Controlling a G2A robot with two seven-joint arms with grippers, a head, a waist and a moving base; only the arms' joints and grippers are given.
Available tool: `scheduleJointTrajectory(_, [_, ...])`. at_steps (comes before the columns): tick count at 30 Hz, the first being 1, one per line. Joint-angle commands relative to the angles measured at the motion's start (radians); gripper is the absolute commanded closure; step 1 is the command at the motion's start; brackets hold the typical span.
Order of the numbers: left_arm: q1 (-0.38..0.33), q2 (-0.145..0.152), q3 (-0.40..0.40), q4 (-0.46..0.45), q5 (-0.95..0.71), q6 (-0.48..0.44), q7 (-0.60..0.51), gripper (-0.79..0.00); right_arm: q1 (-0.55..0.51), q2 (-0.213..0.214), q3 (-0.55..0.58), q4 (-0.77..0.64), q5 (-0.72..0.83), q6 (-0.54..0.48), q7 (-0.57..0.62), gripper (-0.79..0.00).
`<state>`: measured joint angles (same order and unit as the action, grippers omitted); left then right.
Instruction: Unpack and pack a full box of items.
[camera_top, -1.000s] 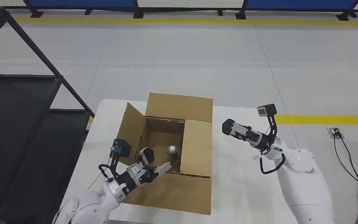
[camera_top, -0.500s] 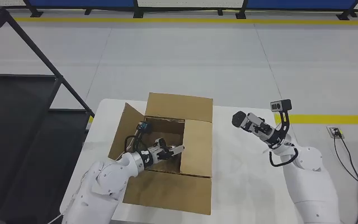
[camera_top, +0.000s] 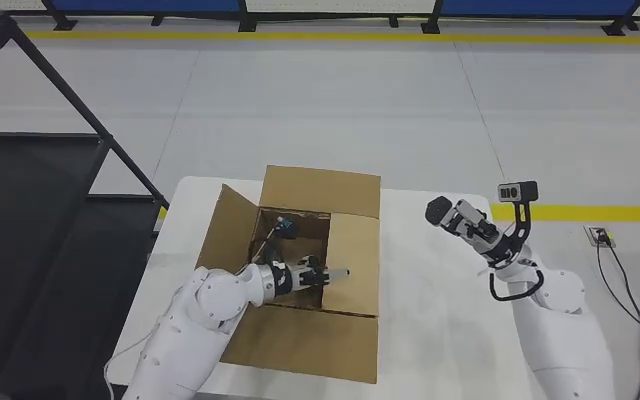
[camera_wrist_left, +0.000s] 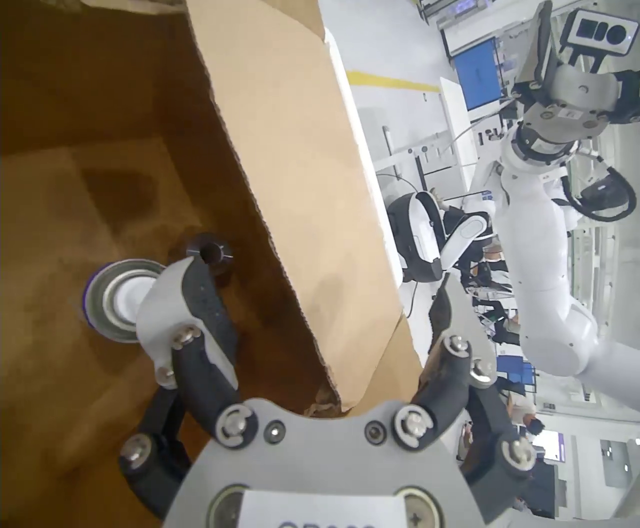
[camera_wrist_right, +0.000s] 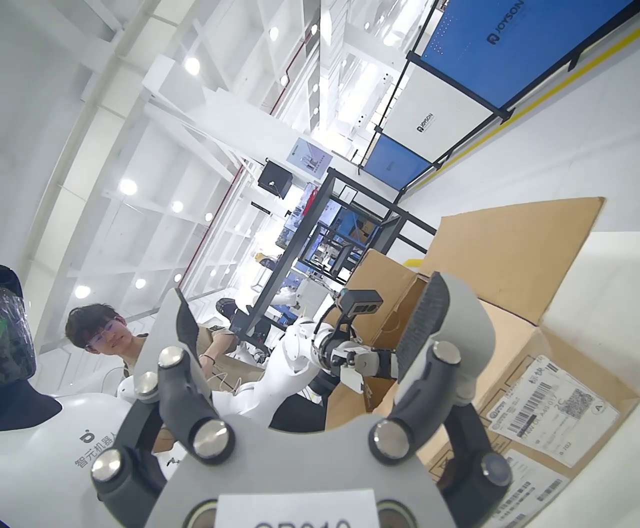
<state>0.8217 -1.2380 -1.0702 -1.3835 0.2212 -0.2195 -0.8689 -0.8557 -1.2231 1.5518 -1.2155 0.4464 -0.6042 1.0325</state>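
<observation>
Can (camera_wrist_left: 117, 300), silver top, purple rim: it stood on the floor of the box (camera_top: 320, 190), just beyond one finger of my left claw (camera_top: 325, 273) and partly hidden behind it. Left claw hung released at 4 o'clock in the opening, the flap (camera_top: 352, 262) between its fingers. Dark cap (camera_wrist_left: 210, 250) sat beside the can; I could not tell its kind. Right claw (camera_top: 437, 211) hung released at 3 o'clock of the box.

- The left end effector (camera_wrist_left: 316, 280) has its fingers spread wide: one is inside the cardboard box (camera_wrist_left: 65, 100), the other outside, with the flap (camera_wrist_left: 290, 150) between them.
- A silver can (camera_wrist_left: 111, 305) stands on the box floor, just beside the inner finger.
- A small dark round piece (camera_wrist_left: 210, 250) sits near the can.
- The right arm (camera_wrist_left: 540, 240) is raised well apart, beyond the flap.
</observation>
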Motion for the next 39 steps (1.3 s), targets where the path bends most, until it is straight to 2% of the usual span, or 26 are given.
scheduleJointTrajectory(1, [-0.015, -0.004, 0.013, 0.021, -0.023, -0.014, 0.0, -0.785, -0.009, 0.003, 0.005, -0.013, 0.004, -0.003, -0.009, -0.785])
scheduleJointTrajectory(11, [-0.017, -0.007, 0.011, 0.018, -0.089, -0.096, 0.024, -0.785, -0.051, 0.007, 0.034, -0.04, 0.123, -0.045, -0.089, -0.785])
scheduleJointTrajectory(19, [0.016, -0.006, -0.002, -0.066, -0.144, -0.17, 0.086, -0.785, -0.071, 0.013, 0.071, -0.028, 0.228, -0.094, -0.098, -0.785])
scheduleJointTrajectory(27, [-0.022, -0.039, 0.115, -0.102, -0.068, -0.161, 0.214, -0.785, -0.066, 0.023, 0.097, 0.001, 0.258, -0.1, -0.077, -0.785])
scheduleJointTrajectory(34, [-0.092, -0.085, 0.255, -0.057, -0.016, -0.12, 0.288, -0.785, -0.067, 0.035, 0.133, 0.038, 0.295, -0.105, -0.044, -0.785])
scheduleJointTrajectory(39, [-0.092, -0.085, 0.255, -0.057, -0.016, -0.12, 0.288, -0.785, -0.059, 0.042, 0.148, 0.071, 0.315, -0.103, -0.026, -0.785])
